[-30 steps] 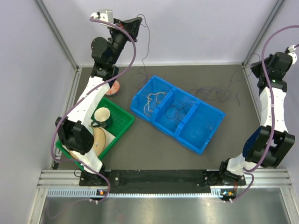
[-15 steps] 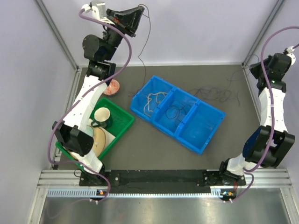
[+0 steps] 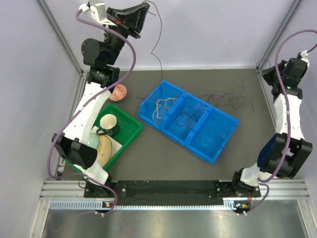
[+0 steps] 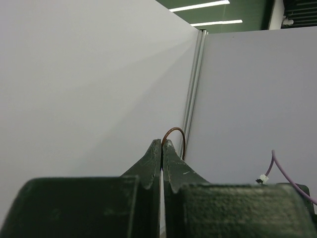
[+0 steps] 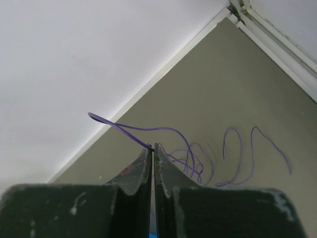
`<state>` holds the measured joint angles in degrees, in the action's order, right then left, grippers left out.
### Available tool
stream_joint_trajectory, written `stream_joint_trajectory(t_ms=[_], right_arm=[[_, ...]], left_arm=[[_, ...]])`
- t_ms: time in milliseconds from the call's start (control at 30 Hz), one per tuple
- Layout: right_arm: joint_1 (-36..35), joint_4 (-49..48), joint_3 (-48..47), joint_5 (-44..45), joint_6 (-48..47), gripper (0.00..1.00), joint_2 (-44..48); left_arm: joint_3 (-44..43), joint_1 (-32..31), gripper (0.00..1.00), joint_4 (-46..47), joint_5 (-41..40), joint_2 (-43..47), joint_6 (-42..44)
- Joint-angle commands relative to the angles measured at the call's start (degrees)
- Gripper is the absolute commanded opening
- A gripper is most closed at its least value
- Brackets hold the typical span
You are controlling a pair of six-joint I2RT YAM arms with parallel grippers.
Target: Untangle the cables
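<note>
My left gripper (image 3: 143, 7) is raised high at the back left and shut on a thin brown cable (image 3: 154, 47) that hangs down to the blue bin; its loop shows above the fingertips in the left wrist view (image 4: 177, 134). My right gripper (image 3: 266, 71) is at the back right, shut on a purple cable (image 5: 148, 130) whose coils lie on the mat (image 3: 233, 99). A pale cable (image 3: 161, 106) lies in the bin's left compartment and a dark cable (image 3: 187, 118) in the middle one.
A blue three-compartment bin (image 3: 220, 134) sits mid-table. A green tray (image 3: 132, 126) at the left holds a dark mug (image 3: 108, 124) and a plate. A pink bowl (image 3: 119, 92) lies behind it. Cage posts and walls enclose the table.
My left gripper has risen and moved back with the brown cable, drawing it up out of the bin area. The right arm has shifted slightly.
</note>
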<state>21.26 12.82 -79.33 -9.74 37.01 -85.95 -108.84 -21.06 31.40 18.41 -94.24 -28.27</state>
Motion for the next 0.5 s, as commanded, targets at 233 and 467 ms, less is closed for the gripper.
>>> stream_joint_trajectory(t_ms=[233, 467], right_arm=[[0.3, -3.2, 5.2, -2.3, -1.4, 0.0, -0.2], [0.2, -3.6, 5.2, -3.2, -1.2, 0.0, 0.2]], left_arm=[[-11.7, -2.4, 0.0, 3.7, 3.4, -1.1, -3.1], [-19.1, -4.5, 0.0, 4.6, 4.4, -2.2, -5.3]])
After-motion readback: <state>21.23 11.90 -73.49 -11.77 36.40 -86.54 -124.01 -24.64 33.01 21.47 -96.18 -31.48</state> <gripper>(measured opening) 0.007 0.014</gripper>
